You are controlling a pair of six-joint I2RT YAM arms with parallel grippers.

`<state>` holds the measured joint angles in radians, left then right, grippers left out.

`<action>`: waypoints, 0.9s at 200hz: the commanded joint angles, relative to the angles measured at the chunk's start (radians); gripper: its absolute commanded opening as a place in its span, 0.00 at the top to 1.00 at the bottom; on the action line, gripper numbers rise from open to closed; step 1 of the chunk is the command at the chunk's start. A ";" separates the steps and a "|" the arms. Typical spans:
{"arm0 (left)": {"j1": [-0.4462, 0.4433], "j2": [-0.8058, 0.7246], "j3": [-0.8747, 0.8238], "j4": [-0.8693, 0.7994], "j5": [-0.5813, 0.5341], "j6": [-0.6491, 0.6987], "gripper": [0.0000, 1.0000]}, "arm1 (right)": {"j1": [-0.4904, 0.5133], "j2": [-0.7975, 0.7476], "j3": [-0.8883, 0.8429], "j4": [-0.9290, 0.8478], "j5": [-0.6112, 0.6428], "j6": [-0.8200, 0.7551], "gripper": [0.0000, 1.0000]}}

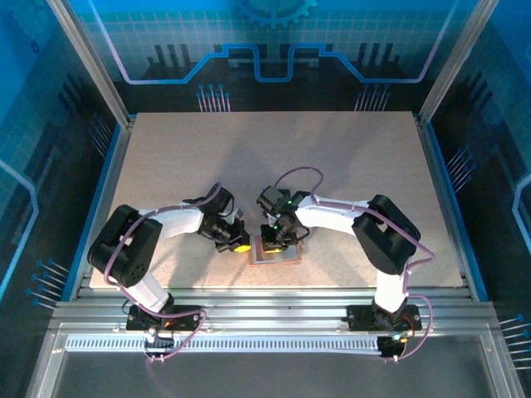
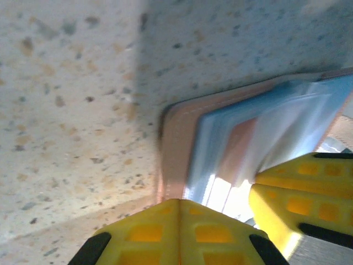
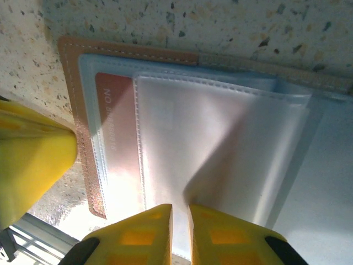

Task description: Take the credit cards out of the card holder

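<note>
L gripper & R gripper meet almost tip to tip over the card holder. It lies opened flat on the speckled counter, directly under both sets of jaws.

L jaws: clenched. The two yellow fingers are pressed together w/ just a seam btw them, nothing seen in the seam. Tips sit at the holder's brown stitched border; can't tell if they press on it or hang just above. Ahead of the L jaws the pale blue-grey panels & see-through leaves fan out. Just beside them on the right is a yellow finger of the R gripper, v. close, apart by a narrow gap.

R jaws: nearly together, thin slit left, empty, just above the near edge of a clear sleeve, one leaf of the holder. The sleeve comes up from the holder toward the jaws, w/ a dark shadow beneath it. Left of the R jaws, near but not touching, is the L gripper's yellow tip, at the outer side of the brown border.

Credit card: reddish w/ pale lettering, in its pocket inside the holder, ahead & left of the R jaws. It is partly covered by the clear sleeve, a strip showing along the left side. From the L jaws it sits ahead & slightly right as a pinkish panel btw the blue-grey leaves, blurred.
</note>
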<state>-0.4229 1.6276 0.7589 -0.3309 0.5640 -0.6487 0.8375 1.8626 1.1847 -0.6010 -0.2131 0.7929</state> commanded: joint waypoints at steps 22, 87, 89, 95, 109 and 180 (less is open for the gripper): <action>-0.036 -0.017 0.030 0.063 0.070 -0.074 0.94 | 0.011 -0.016 -0.021 -0.028 0.014 0.001 0.85; -0.059 0.054 0.011 0.124 0.097 -0.092 0.94 | 0.011 -0.023 -0.022 -0.031 0.020 0.005 0.85; -0.059 0.056 0.012 0.121 0.094 -0.089 0.94 | 0.011 -0.022 -0.022 -0.031 0.022 0.006 0.85; -0.059 0.062 0.012 0.111 0.087 -0.083 0.94 | 0.011 -0.024 -0.023 -0.031 0.022 0.007 0.85; -0.059 0.070 0.012 0.089 0.065 -0.066 0.94 | 0.011 -0.026 -0.023 -0.031 0.024 0.009 0.84; -0.057 0.071 0.013 0.069 0.047 -0.046 0.94 | 0.025 -0.031 0.028 -0.107 0.087 -0.003 0.71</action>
<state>-0.4744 1.6878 0.7708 -0.2234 0.6289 -0.7231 0.8406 1.8565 1.1839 -0.6228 -0.1883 0.7918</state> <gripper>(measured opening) 0.058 0.270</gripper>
